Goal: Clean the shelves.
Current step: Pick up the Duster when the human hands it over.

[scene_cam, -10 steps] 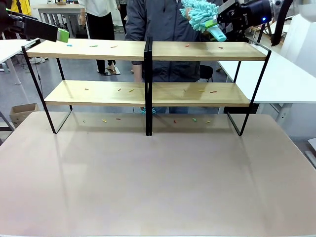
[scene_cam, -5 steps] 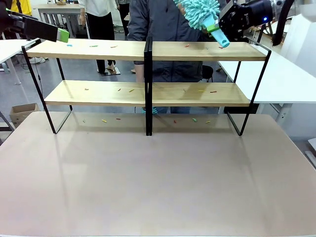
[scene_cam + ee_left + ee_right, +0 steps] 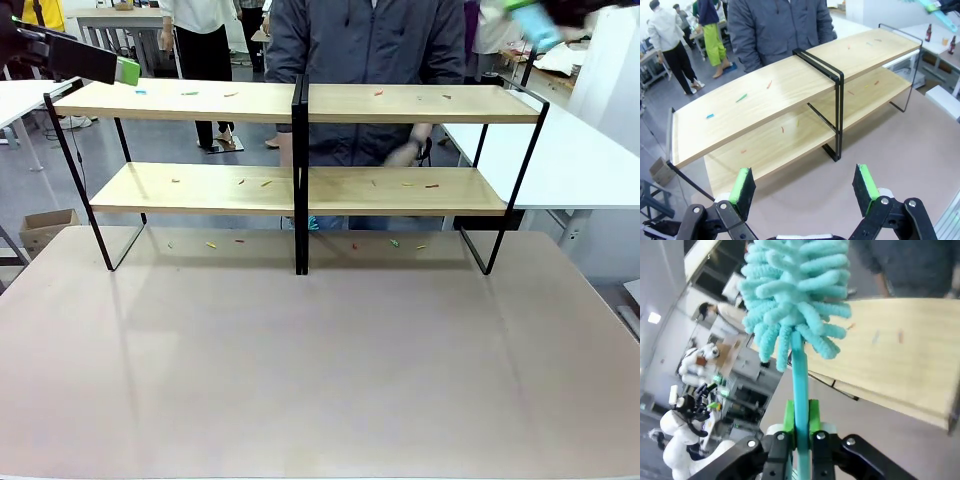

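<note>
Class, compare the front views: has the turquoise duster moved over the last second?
Yes. The duster, clamped in the right gripper, has swung up and rightward, from above the middle of the top right board of the shelves to above its right end.

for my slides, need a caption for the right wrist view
Right gripper shut on a teal duster by its handle, the shelves beyond

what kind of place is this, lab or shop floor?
Probably a robotics lab or open workshop: the shelves sit like a test prop on a table, white worktables stand beside it, and a cardboard box lies on the floor.
</note>
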